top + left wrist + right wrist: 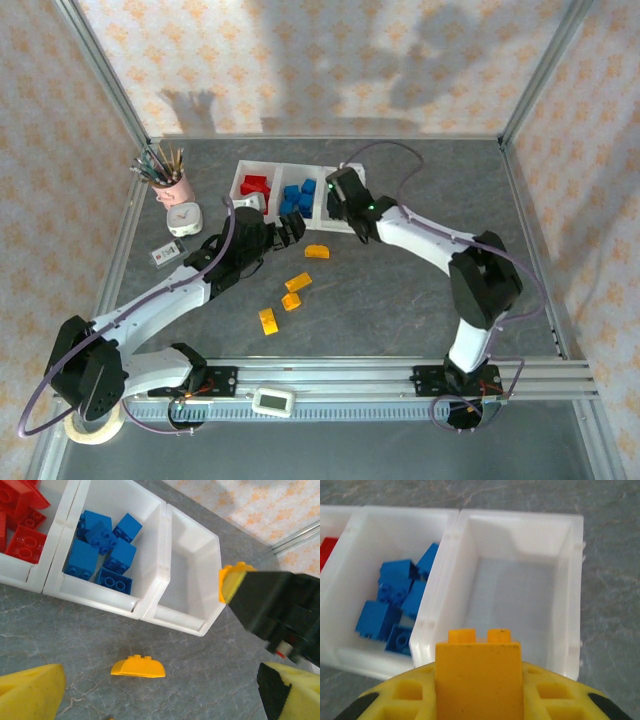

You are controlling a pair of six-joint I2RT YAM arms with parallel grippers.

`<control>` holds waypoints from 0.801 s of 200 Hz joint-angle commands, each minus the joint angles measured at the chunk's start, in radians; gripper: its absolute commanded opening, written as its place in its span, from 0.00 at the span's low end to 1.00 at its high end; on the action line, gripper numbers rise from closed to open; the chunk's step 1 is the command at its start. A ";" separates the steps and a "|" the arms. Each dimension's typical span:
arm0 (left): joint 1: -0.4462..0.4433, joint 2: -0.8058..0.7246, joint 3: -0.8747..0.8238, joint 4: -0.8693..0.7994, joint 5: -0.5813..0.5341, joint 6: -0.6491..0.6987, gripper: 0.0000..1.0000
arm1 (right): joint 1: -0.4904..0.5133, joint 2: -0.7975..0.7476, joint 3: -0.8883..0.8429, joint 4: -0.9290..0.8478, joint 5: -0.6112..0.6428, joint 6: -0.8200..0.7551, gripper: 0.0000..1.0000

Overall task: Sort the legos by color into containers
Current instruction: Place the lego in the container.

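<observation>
**Yellow brick held over the tray's right compartment**

The right tool is opening around a yellow brick, studs up, at the near wall of the right compartment of the tray, whose floor is bare. The red bricks fill the left compartment and the blue bricks the middle one.

The left tool is spread wide and holds nothing. It sits just near of the tray, left of the right tool. A curved yellow brick lies on the worktop just near of the tray, and three more yellow bricks lie nearer.

At far left stand a pink cup of pencils, a white clock and a small gadget. A timer sits on the near rail, with a tape roll at the near left corner. Their markings are too small to read.
</observation>
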 commanded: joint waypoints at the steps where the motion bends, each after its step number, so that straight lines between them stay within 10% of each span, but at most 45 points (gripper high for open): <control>1: 0.027 0.014 0.032 0.028 -0.006 0.021 0.99 | -0.030 0.090 0.086 -0.045 0.065 -0.027 0.32; 78: 0.065 0.011 0.051 0.009 0.004 0.039 0.99 | -0.054 0.225 0.247 -0.050 0.060 -0.060 0.56; 160: 0.065 -0.069 -0.022 0.004 0.016 0.023 0.99 | -0.003 -0.033 -0.071 0.009 0.004 -0.033 0.64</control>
